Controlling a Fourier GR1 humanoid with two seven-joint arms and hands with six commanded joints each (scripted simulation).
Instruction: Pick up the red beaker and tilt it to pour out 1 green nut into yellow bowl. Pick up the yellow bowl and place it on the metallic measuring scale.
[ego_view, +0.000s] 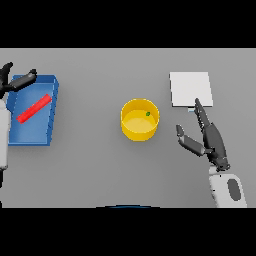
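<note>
- The grey table (90, 170) carries everything, with the yellow bowl (140, 131) near its middle as the landmark.
- A blue tray (32, 131) lies well to the left of the bowl.
- A flat pale scale (190, 88) lies to the right of the bowl and a little farther back, apart from it.
- The right hand (209, 139) hovers above the table to the right of the bowl, fingers straight and spread, gripping nothing; one fingertip reaches the scale's near edge.
- The left hand (16, 81) hangs over the tray's far left corner, far left of the bowl, fingers loose and empty.
- The red beaker (34, 108) lies slanted inside the tray.
- A green nut (148, 113) sits inside the bowl, near its far right wall.
</note>
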